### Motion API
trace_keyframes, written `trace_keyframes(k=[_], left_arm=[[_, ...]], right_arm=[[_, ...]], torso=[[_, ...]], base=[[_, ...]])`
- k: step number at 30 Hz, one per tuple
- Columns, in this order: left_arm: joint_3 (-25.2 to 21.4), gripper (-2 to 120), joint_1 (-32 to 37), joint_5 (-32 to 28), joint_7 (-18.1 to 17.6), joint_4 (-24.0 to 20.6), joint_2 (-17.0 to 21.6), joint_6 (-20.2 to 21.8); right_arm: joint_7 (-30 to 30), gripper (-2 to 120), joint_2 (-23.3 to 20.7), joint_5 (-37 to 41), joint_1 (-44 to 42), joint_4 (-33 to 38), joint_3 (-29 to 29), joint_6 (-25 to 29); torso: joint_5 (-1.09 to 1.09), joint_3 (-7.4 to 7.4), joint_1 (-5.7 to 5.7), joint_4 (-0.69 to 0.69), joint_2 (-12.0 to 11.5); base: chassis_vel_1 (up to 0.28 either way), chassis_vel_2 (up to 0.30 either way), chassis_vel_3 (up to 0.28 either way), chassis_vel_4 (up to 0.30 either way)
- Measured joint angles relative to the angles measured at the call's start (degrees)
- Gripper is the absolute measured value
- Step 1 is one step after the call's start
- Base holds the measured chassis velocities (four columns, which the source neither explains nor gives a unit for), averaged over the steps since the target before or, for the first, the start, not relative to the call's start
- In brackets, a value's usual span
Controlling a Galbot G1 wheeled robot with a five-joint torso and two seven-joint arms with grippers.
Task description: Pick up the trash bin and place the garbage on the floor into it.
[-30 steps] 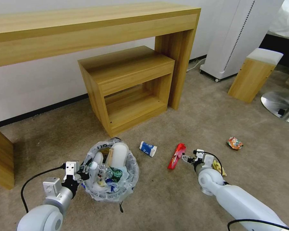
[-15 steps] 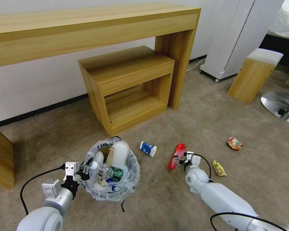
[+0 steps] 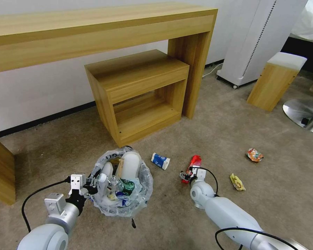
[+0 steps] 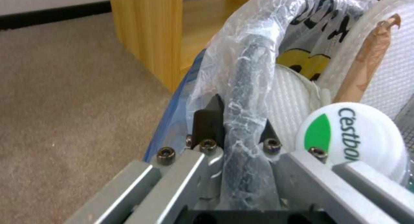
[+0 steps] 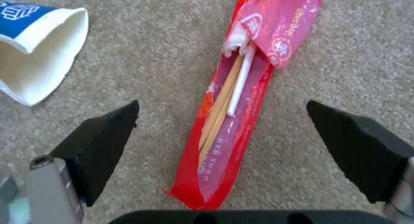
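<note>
- The white bottle cap (image 4: 354, 133) inside the trash bin (image 3: 123, 187) carries dark letters "C'estbo", the rest cut off; the bin's clear bag shows a yellow smiley and black letters that I cannot read fully.
- The red wrapper (image 5: 235, 120) has pale printed writing, too small to read; two wooden sticks and one white stick lie inside it.
- The floor is beige carpet (image 3: 205, 139), with a white wall and black baseboard behind.
- One long wooden desk (image 3: 94, 31) stands over one low wooden shelf unit (image 3: 139, 93).
- Four litter pieces lie on the carpet: the red wrapper, one blue-white paper cup (image 3: 160, 161), one yellow wrapper (image 3: 237, 182), one crushed colourful packet (image 3: 254, 155).
- The left gripper (image 4: 235, 127) is clamped on the bin's rim, over the plastic bag.
- The right gripper (image 5: 224, 146) hangs low with its jaws spread wide, one on each side of the red wrapper, touching nothing.
</note>
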Motion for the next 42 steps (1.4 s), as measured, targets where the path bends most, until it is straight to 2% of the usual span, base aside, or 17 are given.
trace_keyframes(k=[6,12,19,22,25,26,30,36,38,39,41,42], left_arm=[[-0.05,2,0.03,-0.38,-0.05,-0.28,0.38,0.00],[0.24,2,-0.01,-0.56,-0.08,-0.35,0.46,-0.03],[0.69,2,-0.21,-0.87,-0.09,-0.42,0.97,-0.06],[0.90,2,0.00,-0.91,-0.11,-0.70,1.07,-0.10],[0.98,2,0.09,-0.91,-0.11,-0.78,1.10,-0.12],[0.99,2,0.08,-0.97,-0.11,-0.82,1.15,-0.17],[1.00,2,-0.08,-1.17,-0.16,-0.97,1.27,-0.29],[1.07,2,-0.09,-1.23,-0.19,-1.03,1.27,-0.53],[1.13,2,-0.14,-1.27,-0.19,-1.12,1.21,-0.59],[1.13,2,-0.14,-1.27,-0.19,-1.12,1.21,-0.59],[1.14,2,-0.14,-1.28,-0.20,-1.15,1.20,-0.62],[1.14,2,-0.14,-1.28,-0.20,-1.15,1.20,-0.62]], right_arm=[[-0.09,99,1.25,-0.99,0.24,-2.02,0.08,-0.36],[-0.75,90,1.42,-1.73,0.39,-3.53,0.47,-0.25],[-1.72,86,1.67,-2.61,0.70,-5.07,0.71,0.00],[-2.73,72,2.24,-3.09,1.20,-6.56,0.70,0.09],[-3.20,65,2.40,-3.46,1.36,-7.20,0.52,0.16],[-3.35,58,2.58,-3.63,1.47,-7.48,0.53,0.21],[-3.52,50,2.69,-3.86,1.47,-7.54,0.55,0.05],[-4.04,44,2.45,-4.51,1.06,-7.88,0.58,0.08],[-4.35,36,2.31,-5.04,0.80,-8.16,0.78,0.11],[-4.35,36,2.31,-5.04,0.80,-8.16,0.78,0.11],[-4.55,26,2.00,-5.41,0.45,-8.07,0.96,0.12],[-4.55,26,2.00,-5.41,0.45,-8.07,0.96,0.12]], torso=[[0.01,0.00,0.00,0.00,0.00],[0.00,0.00,0.00,0.00,-0.01],[0.00,0.00,0.00,0.00,0.00],[0.00,0.00,0.00,0.01,0.00],[0.00,0.00,0.00,0.00,0.00],[0.00,0.00,0.00,0.00,0.00],[0.00,0.00,0.00,0.00,0.00],[0.01,0.00,0.00,0.00,0.00],[0.01,0.00,0.00,0.01,0.00],[0.01,0.00,0.00,0.01,0.00],[0.01,0.00,0.00,0.02,0.00],[0.01,0.00,0.00,0.02,0.00]], base=[[0.000,0.000,0.000,0.000],[0.000,0.000,0.000,0.000],[0.000,0.000,0.000,0.000],[0.000,0.000,0.000,0.000],[0.000,0.000,0.000,0.000],[0.000,0.000,0.000,0.000],[0.000,0.000,0.000,0.000],[0.000,0.000,0.000,0.000],[0.000,0.000,0.000,0.000],[0.000,0.000,0.000,0.000],[0.000,0.000,0.000,0.000],[0.000,0.000,0.000,0.000]])
